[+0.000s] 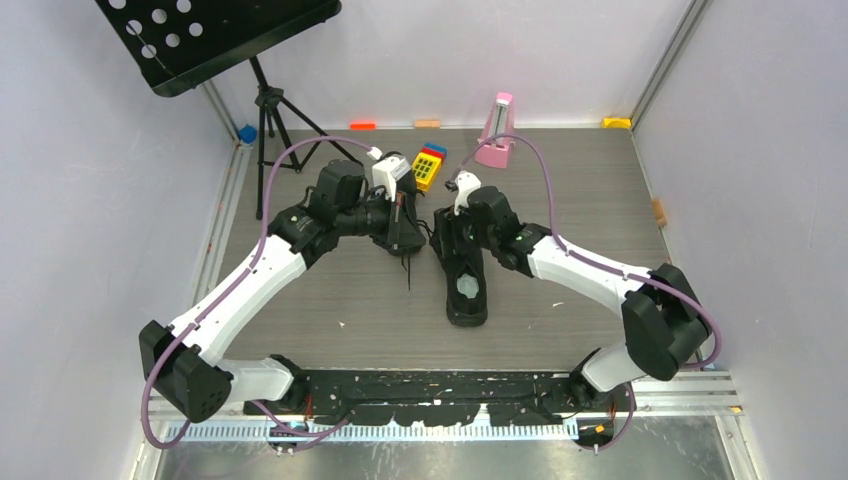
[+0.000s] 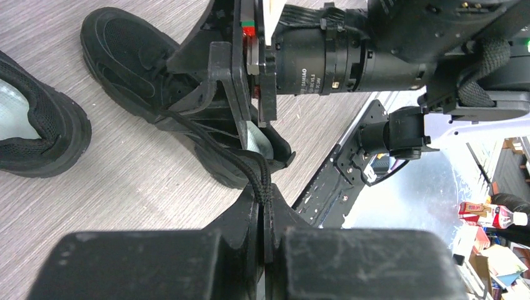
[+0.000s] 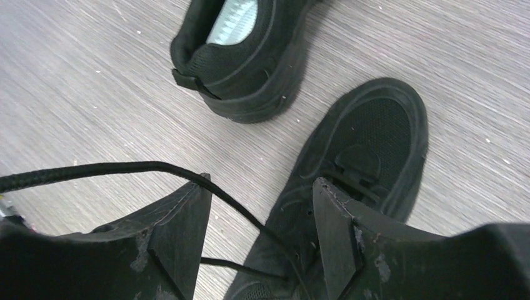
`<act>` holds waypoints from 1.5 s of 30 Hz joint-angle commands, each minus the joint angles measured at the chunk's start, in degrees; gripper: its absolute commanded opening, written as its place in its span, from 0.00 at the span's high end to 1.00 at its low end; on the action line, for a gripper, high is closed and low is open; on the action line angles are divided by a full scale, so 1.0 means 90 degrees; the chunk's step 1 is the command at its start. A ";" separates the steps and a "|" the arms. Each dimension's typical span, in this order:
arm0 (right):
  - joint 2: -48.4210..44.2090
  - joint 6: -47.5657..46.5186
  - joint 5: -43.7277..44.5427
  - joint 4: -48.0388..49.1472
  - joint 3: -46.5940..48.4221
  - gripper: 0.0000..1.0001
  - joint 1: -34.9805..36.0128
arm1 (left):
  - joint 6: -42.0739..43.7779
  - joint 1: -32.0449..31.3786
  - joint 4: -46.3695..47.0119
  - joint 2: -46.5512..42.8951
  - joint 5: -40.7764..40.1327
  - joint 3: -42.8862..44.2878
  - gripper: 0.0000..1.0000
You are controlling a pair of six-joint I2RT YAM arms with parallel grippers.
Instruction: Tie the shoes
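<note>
Two black shoes lie on the grey wood table. One shoe (image 1: 466,285) shows its pale insole; the other shoe (image 1: 400,238) is partly hidden under the left gripper. My left gripper (image 2: 262,203) is shut on a black lace (image 2: 225,150) that runs to the shoe with the visible insole. My right gripper (image 3: 262,187) hangs open just above the same shoe (image 3: 375,137), near its eyelets. A taut lace (image 3: 125,167) crosses its left fingertip (image 3: 197,194) without being pinched. A loose lace end (image 1: 408,272) trails toward the front. From above, the left gripper (image 1: 402,222) and right gripper (image 1: 445,228) sit close together.
A black music stand (image 1: 215,35) on a tripod (image 1: 270,110) stands at the back left. A pink metronome (image 1: 496,135) and a yellow toy with coloured buttons (image 1: 430,165) sit behind the shoes. Small blocks (image 1: 362,126) lie along the back wall.
</note>
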 commanded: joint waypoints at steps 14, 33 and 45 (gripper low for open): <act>-0.0541 0.0873 -0.0541 0.1100 0.0192 0.92 -0.0425 | 0.0337 0.0013 -0.0212 -0.0075 -0.0496 -0.0117 0.91; -0.3281 0.4728 0.4585 -0.2737 -0.1509 0.61 -0.0647 | 0.0226 0.0000 -0.0443 0.0380 -0.2240 -0.1168 0.70; -0.2921 0.3445 0.3302 -0.3354 -0.0995 0.40 -0.0812 | 0.0423 -0.0514 -0.0478 0.0708 -0.4007 -0.1665 0.47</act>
